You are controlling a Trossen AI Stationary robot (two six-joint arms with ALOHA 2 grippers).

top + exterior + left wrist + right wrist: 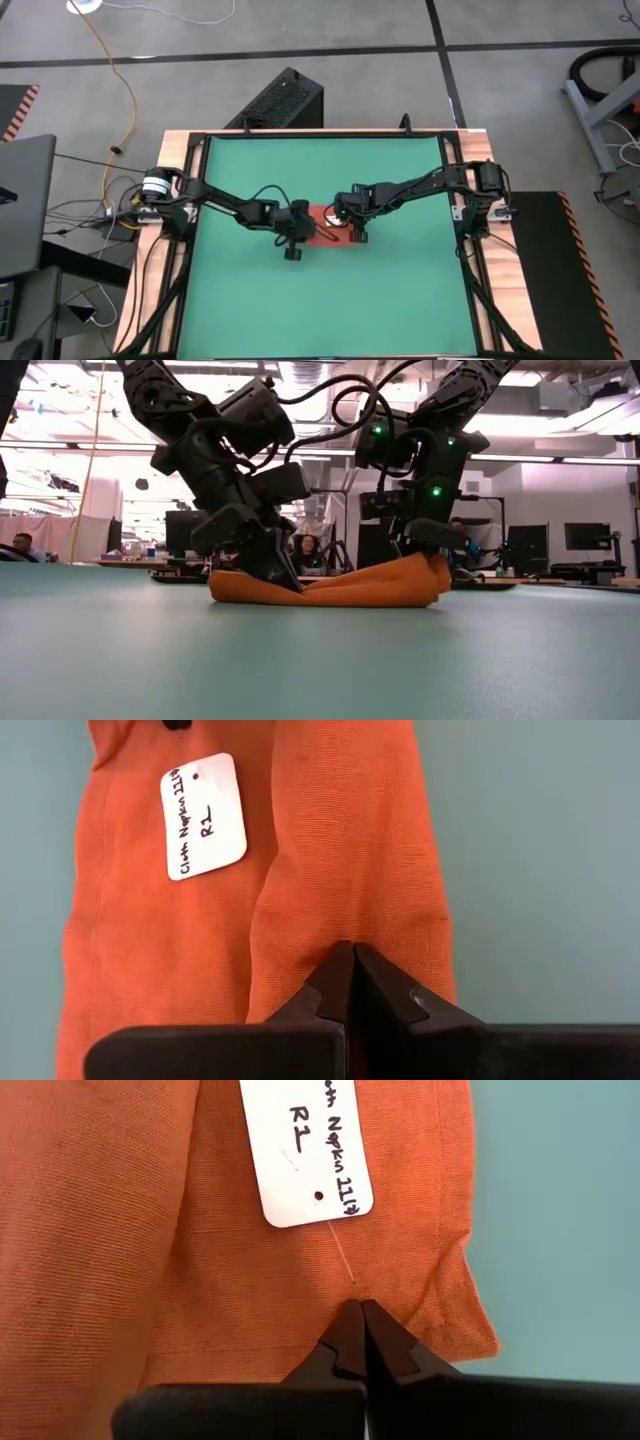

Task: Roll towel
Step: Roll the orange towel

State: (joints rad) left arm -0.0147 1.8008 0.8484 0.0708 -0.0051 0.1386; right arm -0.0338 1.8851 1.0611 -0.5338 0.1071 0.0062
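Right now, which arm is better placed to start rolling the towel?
Probably left. The left gripper is shut on a raised fold of the towel, already a partial roll. The right gripper pinches a flat edge near the white tag.

Bright, even overhead light with soft shadows; the low view glares at ceiling lights, its foreground blurred.

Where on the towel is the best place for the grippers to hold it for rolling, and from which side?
Probably the rolled fold along the towel, one gripper near each end, coming from above. The left gripper is shut on the fold, the right gripper on the edge near the white tag.
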